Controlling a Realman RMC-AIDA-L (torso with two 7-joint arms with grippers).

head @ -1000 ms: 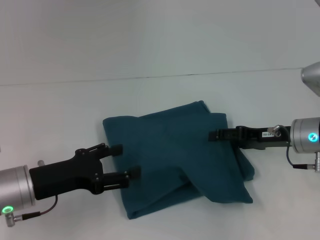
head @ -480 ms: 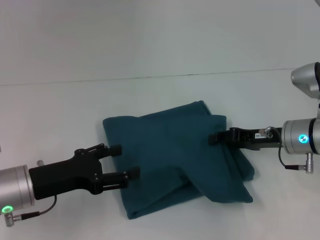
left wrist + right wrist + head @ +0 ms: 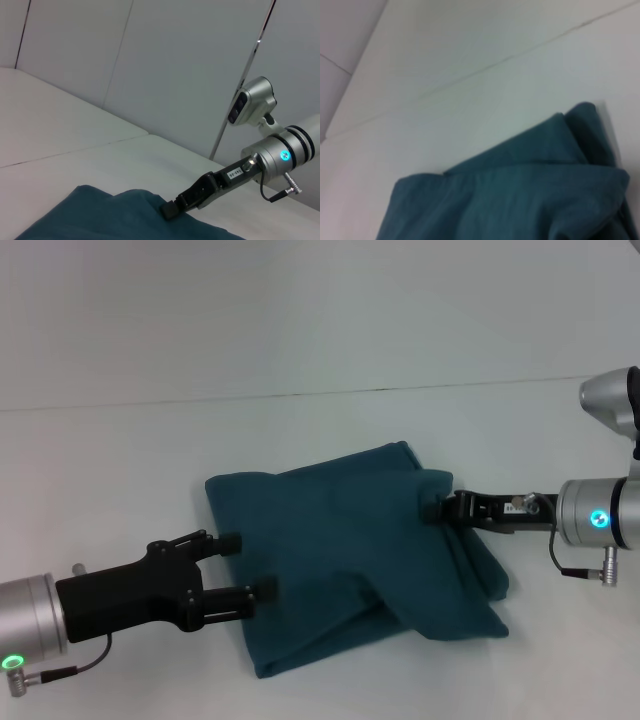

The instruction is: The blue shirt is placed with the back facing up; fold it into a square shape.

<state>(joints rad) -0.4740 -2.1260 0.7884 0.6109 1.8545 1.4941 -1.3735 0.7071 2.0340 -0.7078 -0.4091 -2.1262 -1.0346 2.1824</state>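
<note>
the white surface [image 3: 120, 470] fills the head view, with a faint seam running across the upper half. on it, at the centre and lower centre of the frame, lies the blue shirt [image 3: 340, 540], already doubled over into a rough, lopsided block: layers overlap, a diagonal fold crosses its lower right part, and one corner pokes out toward the lower right. it looks close to a square but not tidy, so the arms seem posed at opposite sides to straighten or press the edges.

the left gripper [image 3: 248, 567] reaches in from the lower left of the frame, over the shirt's left edge. its two fingers are spread well apart with nothing between them; whether the tips touch the cloth is hard to judge.

the right gripper [image 3: 437, 508] comes in from the right edge, its dark tip at the shirt's upper right edge. in the left wrist view the same tip [image 3: 170, 210] sits right against the cloth. i cannot tell whether it is pinching fabric or merely resting there.
</note>
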